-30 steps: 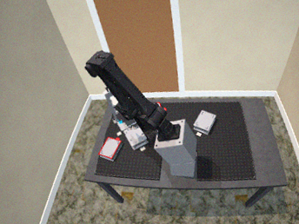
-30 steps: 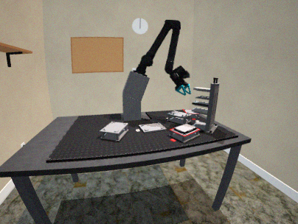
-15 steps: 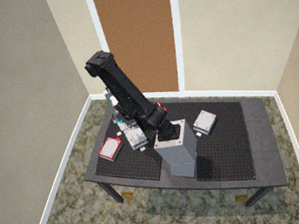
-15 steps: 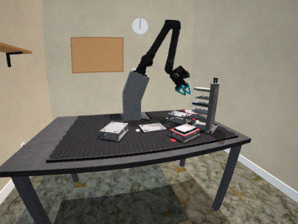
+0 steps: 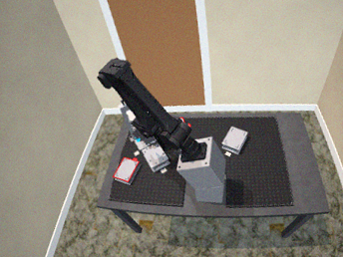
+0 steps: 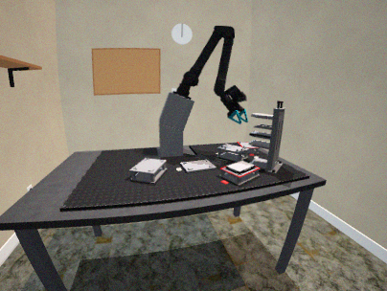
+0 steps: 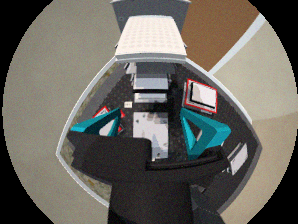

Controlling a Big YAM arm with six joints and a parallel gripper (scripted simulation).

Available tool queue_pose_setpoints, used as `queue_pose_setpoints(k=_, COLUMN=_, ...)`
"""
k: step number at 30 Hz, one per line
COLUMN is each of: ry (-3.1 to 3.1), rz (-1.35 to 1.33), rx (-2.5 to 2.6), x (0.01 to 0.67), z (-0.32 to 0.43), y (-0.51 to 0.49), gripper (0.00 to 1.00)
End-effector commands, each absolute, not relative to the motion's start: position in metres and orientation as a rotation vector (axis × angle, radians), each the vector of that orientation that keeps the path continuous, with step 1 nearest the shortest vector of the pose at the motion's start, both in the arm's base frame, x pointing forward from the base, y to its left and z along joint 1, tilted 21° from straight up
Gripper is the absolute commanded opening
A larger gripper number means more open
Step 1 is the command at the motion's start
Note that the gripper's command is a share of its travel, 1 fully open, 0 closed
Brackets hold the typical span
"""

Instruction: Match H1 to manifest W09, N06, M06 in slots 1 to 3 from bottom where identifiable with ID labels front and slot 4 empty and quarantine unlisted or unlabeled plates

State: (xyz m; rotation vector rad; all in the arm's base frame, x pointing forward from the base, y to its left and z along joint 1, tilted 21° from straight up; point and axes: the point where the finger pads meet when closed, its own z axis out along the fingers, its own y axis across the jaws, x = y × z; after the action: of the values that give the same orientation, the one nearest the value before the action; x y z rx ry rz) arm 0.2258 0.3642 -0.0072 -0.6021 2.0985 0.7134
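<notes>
My gripper (image 6: 237, 116) hangs in the air beside the upper shelves of the plate hotel (image 6: 276, 139), its teal fingers spread fully apart and holding nothing. The hotel stands at one end of the tabletop (image 6: 43, 191), with a plate (image 7: 150, 38) on its top shelf just beside my gripper. A red-framed nest with a plate (image 6: 240, 169) sits just beside the hotel base. A grey nest (image 6: 147, 169) lies well apart from it.

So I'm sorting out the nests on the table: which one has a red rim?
The nest at the table's front edge beside the hotel. Its plate sits in a red frame; another nest, farther back, has one too.
</notes>
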Motion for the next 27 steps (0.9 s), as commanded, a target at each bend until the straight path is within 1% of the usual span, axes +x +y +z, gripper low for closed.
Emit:
queue_pose_setpoints(k=1, ry=2.084, rz=0.721, rx=-0.593, x=0.2295, z=-0.0019, y=0.3669, gripper=1.00)
queue_pose_setpoints(k=27, ry=2.091, rz=0.710, rx=-0.598, x=0.2281, z=-0.0068, y=0.3647, gripper=1.00)
